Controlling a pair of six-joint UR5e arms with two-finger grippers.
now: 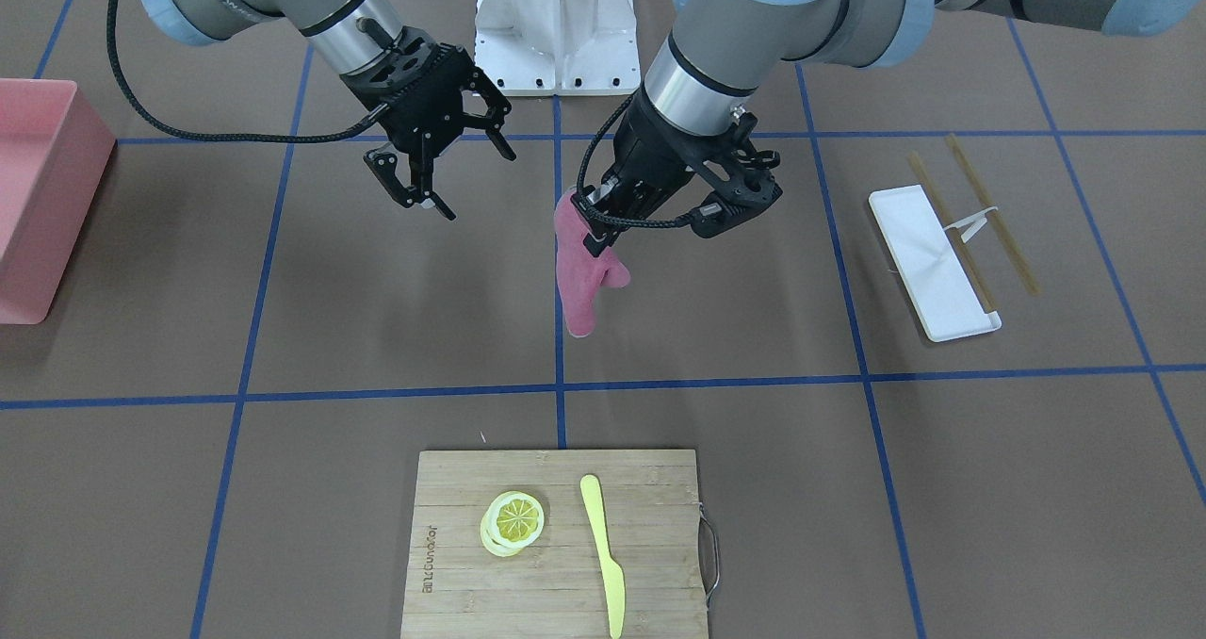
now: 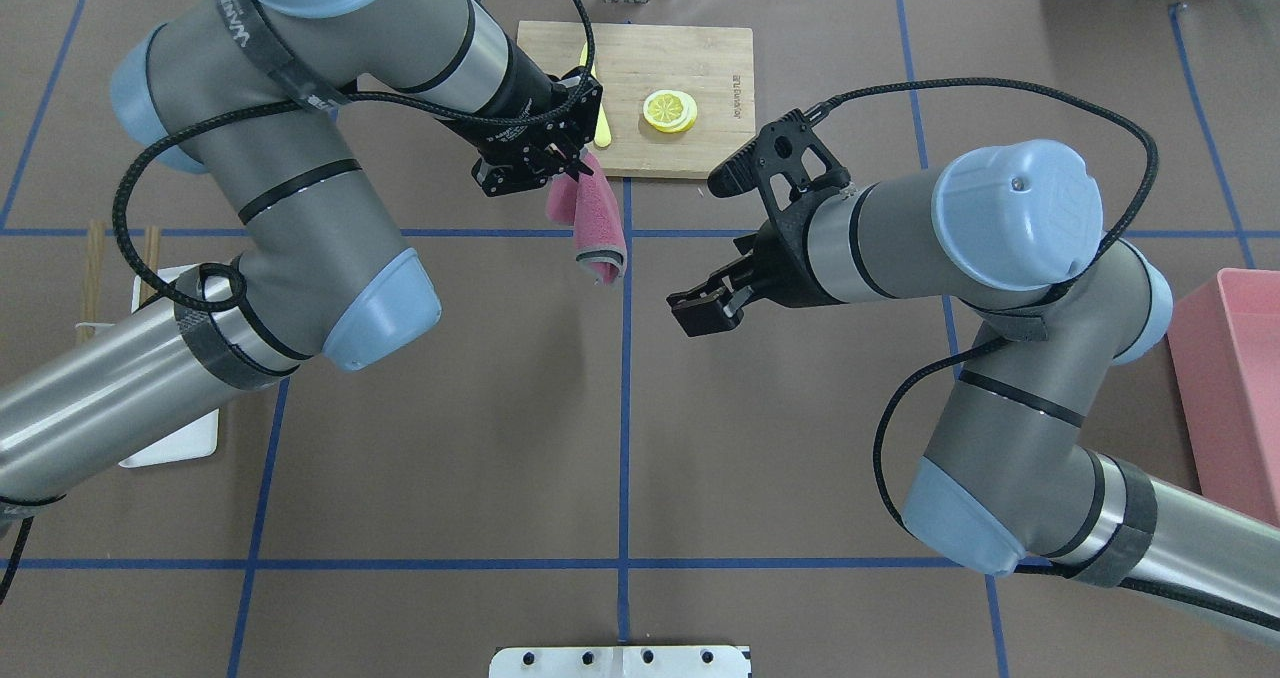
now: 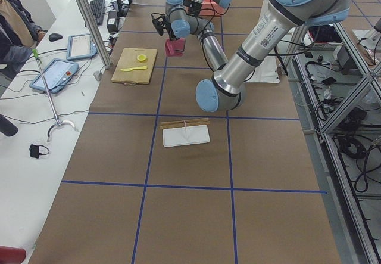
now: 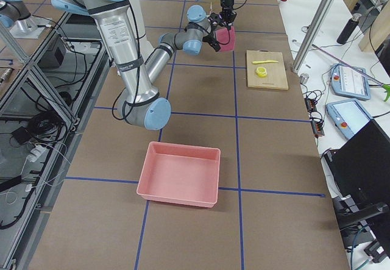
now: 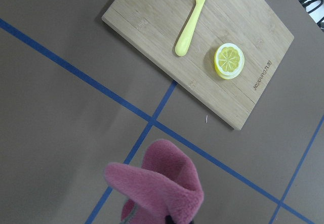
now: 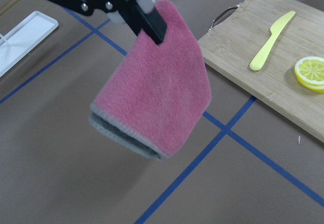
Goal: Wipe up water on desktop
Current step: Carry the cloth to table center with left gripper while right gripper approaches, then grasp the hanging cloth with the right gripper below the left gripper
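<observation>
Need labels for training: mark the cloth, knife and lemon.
cloth [image 6: 157, 90], right wrist view, middle of its pink face.
knife [image 1: 594, 512], front-facing view, on its handle.
lemon [image 5: 229, 60], left wrist view, centre of cut face.

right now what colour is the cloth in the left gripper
Pink cloth with grey trim; right wrist view shows it best.

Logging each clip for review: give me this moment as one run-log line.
left gripper: shut on pink cloth | cloth: hanging clear of desktop | right gripper: open, empty
</observation>
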